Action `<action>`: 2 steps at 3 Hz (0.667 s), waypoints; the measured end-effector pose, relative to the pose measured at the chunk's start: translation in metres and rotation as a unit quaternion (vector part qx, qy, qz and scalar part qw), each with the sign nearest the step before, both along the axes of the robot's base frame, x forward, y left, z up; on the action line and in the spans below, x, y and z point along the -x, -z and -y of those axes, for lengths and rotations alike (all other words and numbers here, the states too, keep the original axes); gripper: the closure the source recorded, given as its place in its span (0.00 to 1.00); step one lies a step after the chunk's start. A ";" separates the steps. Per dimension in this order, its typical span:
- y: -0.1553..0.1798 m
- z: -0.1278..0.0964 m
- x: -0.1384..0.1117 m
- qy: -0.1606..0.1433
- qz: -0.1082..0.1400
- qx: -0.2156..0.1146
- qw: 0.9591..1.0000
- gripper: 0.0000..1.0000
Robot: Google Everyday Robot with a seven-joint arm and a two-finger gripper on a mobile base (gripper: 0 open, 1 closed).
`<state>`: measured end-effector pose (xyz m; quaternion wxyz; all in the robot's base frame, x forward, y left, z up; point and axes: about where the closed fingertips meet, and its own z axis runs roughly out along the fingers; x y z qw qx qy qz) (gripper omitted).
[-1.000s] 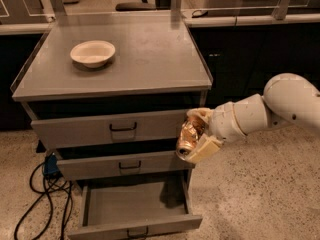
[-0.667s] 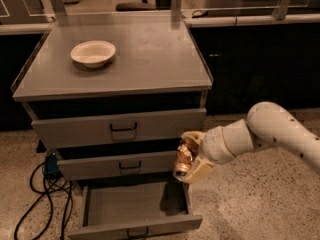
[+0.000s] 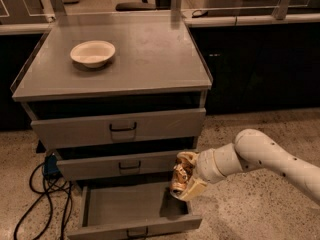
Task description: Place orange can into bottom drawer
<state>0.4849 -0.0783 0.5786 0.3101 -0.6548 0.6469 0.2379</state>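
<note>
Currently, my hand (image 3: 186,183): below the worktop's front right corner, at the end of my white arm (image 3: 260,154), level with the gap under the middle drawer; its cream fingers (image 3: 196,189) are clamped on the can.
Can: small dented orange-gold metallic drink can (image 3: 180,176), gripped roughly upright between my fingers, over the right side of the open tray, close to its right wall; I cannot tell whether it touches the floor of the tray.
Bottom drawer: shallow grey tray (image 3: 125,206) with a low front and a small dark handle, pulled out.
Upper drawers: two taller-fronted grey drawers (image 3: 120,129), stacked under the worktop's front edge.
Worktop: flat grey cabinet top (image 3: 150,54).
Bowl: round white bowl (image 3: 93,53), on the worktop's left half, about midway between front and back.
Floor: dark cables (image 3: 45,194) below the worktop's left edge.
</note>
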 end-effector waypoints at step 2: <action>0.066 -0.006 -0.025 0.010 0.005 0.020 1.000 1.00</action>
